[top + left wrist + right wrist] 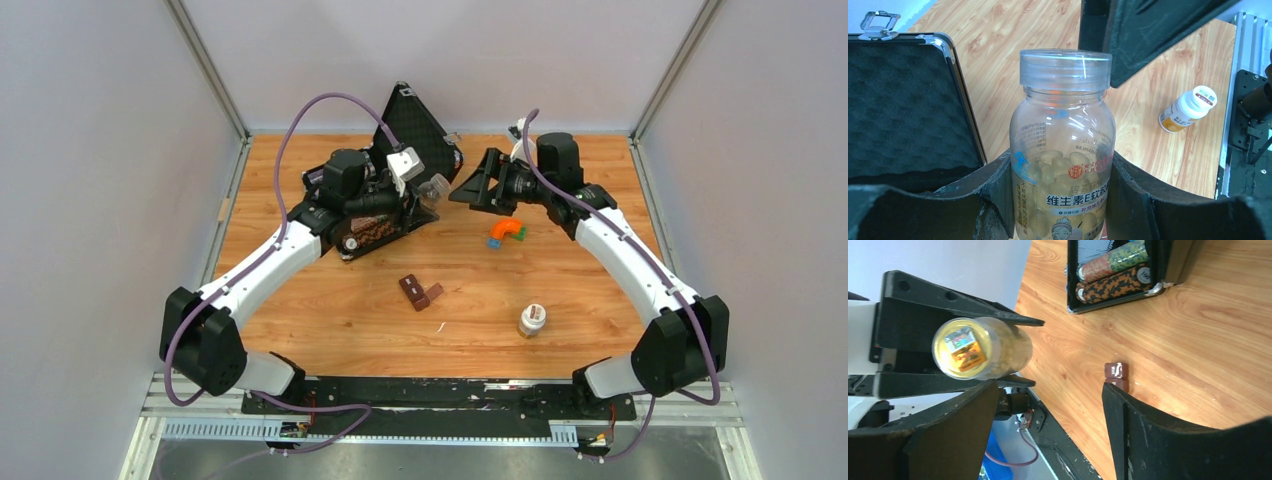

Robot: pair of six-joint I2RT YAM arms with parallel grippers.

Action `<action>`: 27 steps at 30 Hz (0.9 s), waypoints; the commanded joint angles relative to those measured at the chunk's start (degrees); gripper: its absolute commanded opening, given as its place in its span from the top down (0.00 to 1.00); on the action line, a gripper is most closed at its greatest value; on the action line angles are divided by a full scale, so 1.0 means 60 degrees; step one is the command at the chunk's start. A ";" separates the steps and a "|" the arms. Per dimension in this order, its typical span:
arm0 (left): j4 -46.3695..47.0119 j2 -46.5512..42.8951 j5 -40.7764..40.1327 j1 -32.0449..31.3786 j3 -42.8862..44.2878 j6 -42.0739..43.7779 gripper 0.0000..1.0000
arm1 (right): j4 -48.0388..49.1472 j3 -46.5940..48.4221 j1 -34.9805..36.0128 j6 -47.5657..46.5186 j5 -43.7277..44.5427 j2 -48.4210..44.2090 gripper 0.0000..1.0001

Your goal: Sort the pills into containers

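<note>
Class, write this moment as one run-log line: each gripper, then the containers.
left gripper: shut on clear pill bottle, cap on | right gripper: open, facing cap, not gripping | containers: on table, untouched

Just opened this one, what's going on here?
The left hand is shut on a clear bottle of pale capsules, cap on, and holds it up off the table beside the open black case. The right hand is open and close to the bottle's cap but not gripping it, probably about to unscrew it. The brown pill container and a small white bottle sit on the table nearer the arm bases, with neither hand on them.
</note>
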 commanded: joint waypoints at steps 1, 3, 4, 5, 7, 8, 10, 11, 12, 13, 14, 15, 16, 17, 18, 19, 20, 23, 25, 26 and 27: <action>0.0519 -0.0258 0.0279 0.0010 0.0056 -0.0001 1.00 | 0.0639 -0.0004 -0.0087 -0.0450 -0.0140 -0.0274 0.31; 0.0373 -0.0229 0.0209 0.0008 0.0053 0.0220 1.00 | 0.0796 0.0506 -0.0043 -0.0439 -0.0930 -0.0177 0.43; 0.0336 -0.0202 0.0153 0.0008 0.0050 0.0327 1.00 | 0.0988 0.0672 0.0022 -0.0448 -0.1274 -0.0152 0.44; 0.0278 -0.0180 0.0020 0.0008 0.0049 0.0372 1.00 | 0.1124 0.0821 0.0094 -0.0532 -0.1571 -0.0149 0.44; 0.0184 -0.0058 -0.0110 0.0001 0.0111 0.0475 1.00 | 0.1386 0.0952 0.0221 -0.0705 -0.1978 -0.0131 0.32; 0.0153 0.0024 -0.0124 0.0005 0.0174 0.0497 1.00 | 0.1456 0.0997 0.0258 -0.0707 -0.2100 -0.0098 0.22; 0.0144 0.0104 -0.0088 0.0008 0.0242 0.0480 1.00 | 0.1529 0.1069 0.0327 -0.0539 -0.2125 0.0021 0.09; 0.0162 0.0120 -0.0037 0.0008 0.0240 0.0470 1.00 | 0.1532 0.1138 0.0356 -0.0404 -0.2046 0.0102 0.06; 0.0216 0.0131 -0.0014 0.0008 0.0232 0.0470 1.00 | 0.1510 0.1214 0.0365 -0.0155 -0.1918 0.0222 0.05; 0.0228 0.0126 0.0025 0.0009 0.0208 0.0466 1.00 | 0.1462 0.1345 0.0359 0.0058 -0.1778 0.0347 0.04; 0.0236 0.0121 0.0039 0.0009 0.0194 0.0466 1.00 | 0.1412 0.1473 0.0362 0.0284 -0.1676 0.0514 0.06; 0.0238 0.0121 0.0083 0.0009 0.0184 0.0470 1.00 | 0.1345 0.1621 0.0362 0.0428 -0.1676 0.0711 0.09; 0.0228 0.0120 0.0112 0.0001 0.0189 0.0481 1.00 | 0.1054 0.1829 0.0366 0.0491 -0.1629 0.0954 0.13; 0.0234 0.0113 0.0148 0.0007 0.0193 0.0486 1.00 | 0.0779 0.2042 0.0368 0.0501 -0.1486 0.1134 0.16; 0.0223 0.0107 0.0152 0.0008 0.0187 0.0478 1.00 | 0.0578 0.2188 0.0381 0.0480 -0.1339 0.1254 0.18; 0.0217 0.0099 0.0162 0.0016 0.0204 0.0484 1.00 | 0.0466 0.2257 0.0396 0.0450 -0.1222 0.1300 0.19; 0.0201 0.0095 0.0159 0.0019 0.0207 0.0488 1.00 | 0.0396 0.2281 0.0397 0.0445 -0.1127 0.1329 0.20; 0.0161 0.0091 0.0181 0.0013 0.0196 0.0504 1.00 | 0.0210 0.2399 0.0421 0.0395 -0.0990 0.1483 0.22; 0.0142 0.0091 0.0172 -0.0004 0.0193 0.0508 1.00 | 0.0194 0.2473 0.0430 0.0394 -0.0977 0.1595 0.26; 0.0109 0.0091 0.0171 -0.0002 0.0201 0.0514 1.00 | 0.0173 0.2515 0.0438 0.0386 -0.0999 0.1641 0.29; 0.0101 0.0102 0.0178 0.0003 0.0215 0.0522 1.00 | 0.0185 0.2540 0.0441 0.0373 -0.1039 0.1674 0.33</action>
